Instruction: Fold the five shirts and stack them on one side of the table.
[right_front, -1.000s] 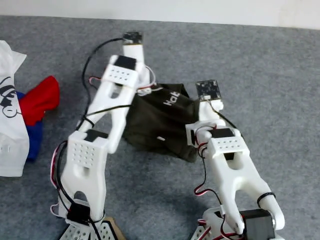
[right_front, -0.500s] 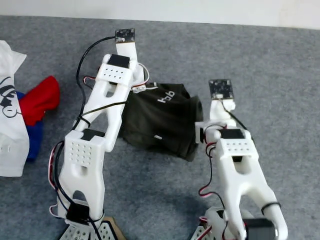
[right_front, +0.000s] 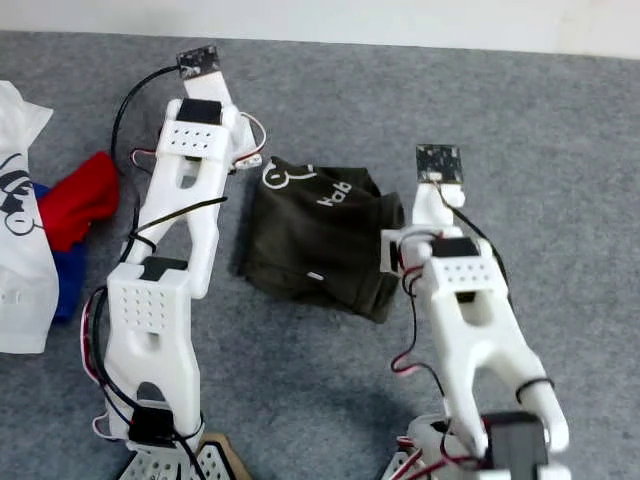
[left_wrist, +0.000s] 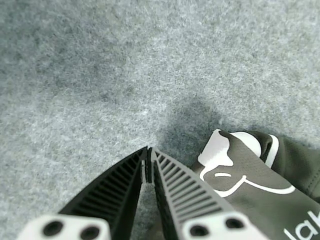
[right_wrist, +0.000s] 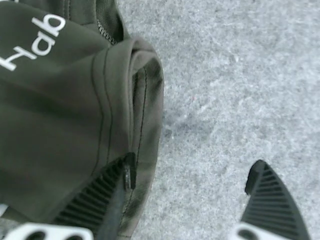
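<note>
Dark shirt (right_front: 320, 240) — folded bundle, mid-desk (right_front: 560, 150), between both arms.
Left claw (left_wrist: 149, 165): shut, empty, over bare desk just beside shirt's printed corner.
Right claw (right_wrist: 194, 175): spread wide, one finger over shirt's seamed edge, other over bare desk — likely set to pinch that edge.
White shirt (right_front: 20, 250), red shirt (right_front: 85, 195), blue shirt (right_front: 68, 275): heaped at desk's left side, probably stacking spot.

The table (right_front: 560, 150) is grey, with olive-black shirt (right_front: 320, 250) (white lettering), red shirt (right_front: 85, 195), blue shirt (right_front: 68, 278), black-printed white shirt (right_front: 20, 270).

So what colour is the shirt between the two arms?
Dark olive shirt with white print; clearest in high view.
</note>
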